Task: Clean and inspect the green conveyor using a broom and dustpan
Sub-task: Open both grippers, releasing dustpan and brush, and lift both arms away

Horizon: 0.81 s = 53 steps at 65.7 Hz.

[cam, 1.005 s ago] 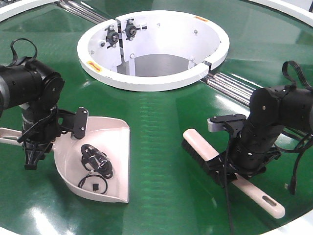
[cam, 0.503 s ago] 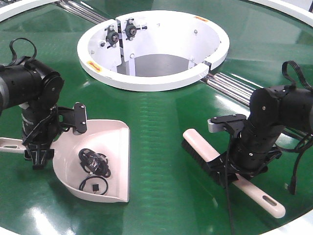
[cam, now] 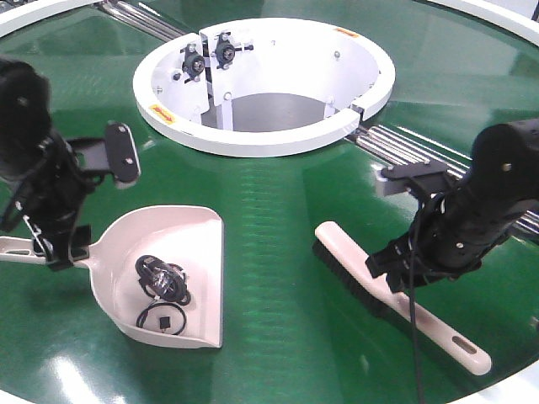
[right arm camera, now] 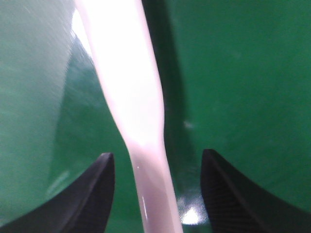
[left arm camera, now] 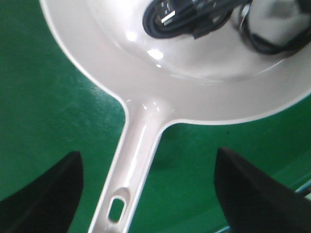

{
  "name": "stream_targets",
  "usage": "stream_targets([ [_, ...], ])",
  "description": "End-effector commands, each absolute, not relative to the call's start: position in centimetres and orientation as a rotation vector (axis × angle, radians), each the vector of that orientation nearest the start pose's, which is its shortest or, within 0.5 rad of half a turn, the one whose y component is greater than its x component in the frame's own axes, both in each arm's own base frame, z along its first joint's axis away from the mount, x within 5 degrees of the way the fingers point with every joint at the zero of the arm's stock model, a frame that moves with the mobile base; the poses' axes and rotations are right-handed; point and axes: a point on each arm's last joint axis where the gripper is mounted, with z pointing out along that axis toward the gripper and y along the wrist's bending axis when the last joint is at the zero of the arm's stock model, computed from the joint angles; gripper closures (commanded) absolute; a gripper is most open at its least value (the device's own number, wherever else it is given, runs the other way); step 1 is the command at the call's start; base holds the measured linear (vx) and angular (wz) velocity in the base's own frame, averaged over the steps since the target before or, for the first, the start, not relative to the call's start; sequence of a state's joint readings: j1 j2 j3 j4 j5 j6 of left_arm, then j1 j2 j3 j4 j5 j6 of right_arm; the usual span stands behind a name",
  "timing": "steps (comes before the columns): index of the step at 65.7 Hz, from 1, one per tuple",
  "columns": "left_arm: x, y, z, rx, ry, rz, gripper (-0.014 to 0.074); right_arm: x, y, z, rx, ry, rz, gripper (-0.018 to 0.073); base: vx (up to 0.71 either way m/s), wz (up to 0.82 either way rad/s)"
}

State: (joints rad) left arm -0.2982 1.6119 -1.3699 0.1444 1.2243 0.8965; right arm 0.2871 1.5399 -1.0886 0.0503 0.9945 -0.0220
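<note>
One dustpan (cam: 198,240) lies on the green conveyor (cam: 278,202), left of and nearer than the white hub (cam: 253,139), holding two black cable scraps (cam: 162,278). One broom (cam: 345,249) lies right of and nearer than the hub. The left pincer (left arm camera: 148,158) straddles the dustpan handle, released. The right pincer (right arm camera: 156,158) straddles the broom handle, released.

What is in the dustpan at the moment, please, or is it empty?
Not empty: a black cable tangle and a small black piece lie inside the dustpan.

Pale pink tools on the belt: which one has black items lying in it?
The dustpan, the wide scoop; a coiled black cable lies in its bowl. The broom is only a narrow bristled brush.
</note>
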Motion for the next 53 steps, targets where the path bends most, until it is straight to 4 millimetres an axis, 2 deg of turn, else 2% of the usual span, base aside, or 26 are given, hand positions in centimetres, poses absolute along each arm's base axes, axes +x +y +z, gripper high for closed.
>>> stream_targets([
  [1, 28.3, -7.9, 34.5, 1.614, 2.345, 0.28, 0.0062, 27.5, 8.3, 28.5, -0.399, 2.719, 0.126, 0.0166, 0.0, 0.0],
  [12, 24.0, -7.2, 39.4, 1.485, 2.192, 0.251, 0.0062, 26.4, 7.9, 32.0, -0.369, 2.51, 0.15, 0.0169, 0.0, 0.0],
  [21, 20.0, -6.5, 43.6, 1.333, 1.977, 0.241, 0.0062, 25.1, 7.4, 34.3, -0.363, 2.394, 0.142, 0.0186, 0.0, 0.0],
  [32, 14.9, -5.8, 47.0, 1.131, 1.773, 0.148, 0.0062, 22.7, 6.5, 37.4, -0.345, 2.246, 0.136, 0.0209, 0.0, 0.0],
  [38, 12.7, -5.2, 47.5, 1.015, 1.71, 0.119, 0.0062, 20.7, 6.0, 39.3, -0.33, 2.148, 0.147, 0.0212, 0.0, 0.0],
  [43, 10.9, -4.6, 47.2, 0.95, 1.646, 0.128, 0.0062, 18.9, 5.4, 40.5, -0.315, 2.038, 0.153, 0.0212, 0.0, 0.0],
  [53, 8.2, -3.6, 44.5, 0.868, 1.559, 0.141, 0.0062, 14.5, 4.1, 41.5, -0.283, 1.786, 0.16, 0.0212, 0.0, 0.0],
])
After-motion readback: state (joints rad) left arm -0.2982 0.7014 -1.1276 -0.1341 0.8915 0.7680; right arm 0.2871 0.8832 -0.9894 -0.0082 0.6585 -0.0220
